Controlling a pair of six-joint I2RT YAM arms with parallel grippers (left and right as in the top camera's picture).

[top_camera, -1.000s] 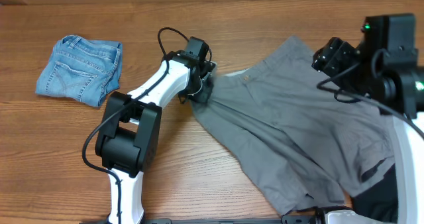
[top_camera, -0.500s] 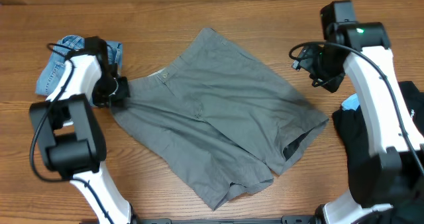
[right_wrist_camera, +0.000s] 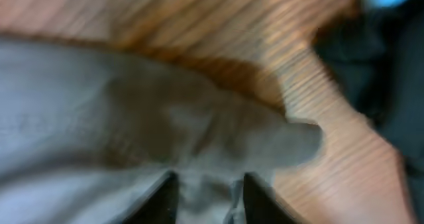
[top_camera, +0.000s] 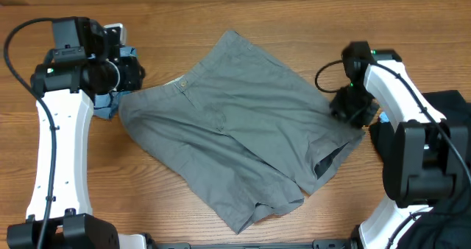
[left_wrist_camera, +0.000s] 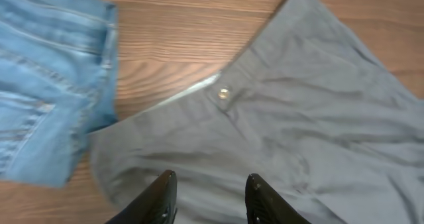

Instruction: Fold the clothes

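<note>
The grey shorts (top_camera: 235, 124) lie spread flat mid-table, waistband and button (top_camera: 182, 83) toward the left. My left gripper (top_camera: 125, 76) hovers over the waistband's left corner. In the left wrist view it (left_wrist_camera: 212, 184) is open, with grey cloth (left_wrist_camera: 298, 118) below. The light-blue denim shorts (top_camera: 109, 105) lie partly under that arm and show again at the left (left_wrist_camera: 40, 98). My right gripper (top_camera: 346, 110) is down on the right leg's hem. In the blurred right wrist view its fingers (right_wrist_camera: 207, 184) stand slightly apart, with bunched grey cloth (right_wrist_camera: 132, 118) between them. A black garment (top_camera: 449, 116) lies at the far right.
Bare wooden tabletop (top_camera: 309, 28) surrounds the shorts. A small light-blue item (top_camera: 383, 117) lies between the right arm and the black garment. The arm bases stand along the front edge.
The left gripper let go of the waistband corner and rose. The right gripper dropped onto the right leg's hem and its jaws narrowed. Before that, the shorts were dragged left and spread out.
</note>
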